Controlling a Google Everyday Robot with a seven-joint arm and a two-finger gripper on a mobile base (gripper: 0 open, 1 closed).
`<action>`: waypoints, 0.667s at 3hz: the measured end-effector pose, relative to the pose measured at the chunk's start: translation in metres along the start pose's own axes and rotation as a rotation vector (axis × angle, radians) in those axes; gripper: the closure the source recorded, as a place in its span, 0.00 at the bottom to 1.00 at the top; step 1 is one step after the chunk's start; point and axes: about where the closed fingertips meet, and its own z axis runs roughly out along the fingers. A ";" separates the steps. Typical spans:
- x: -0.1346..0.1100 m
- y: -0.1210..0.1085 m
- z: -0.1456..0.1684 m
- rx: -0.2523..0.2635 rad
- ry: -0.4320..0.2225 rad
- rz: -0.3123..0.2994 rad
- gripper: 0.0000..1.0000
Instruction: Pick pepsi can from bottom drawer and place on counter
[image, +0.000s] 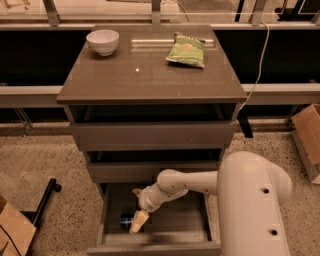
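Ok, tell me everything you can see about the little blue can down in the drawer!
The pepsi can is small and dark blue. It seems to lie on its side on the wood-grain floor of the open bottom drawer, toward the left side. Only its left part shows, because the pincer is right at it and covers the rest. No logo can be made out.
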 end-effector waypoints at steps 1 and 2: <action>0.016 -0.003 0.022 0.001 0.027 0.025 0.00; 0.040 -0.016 0.045 0.020 0.009 0.079 0.00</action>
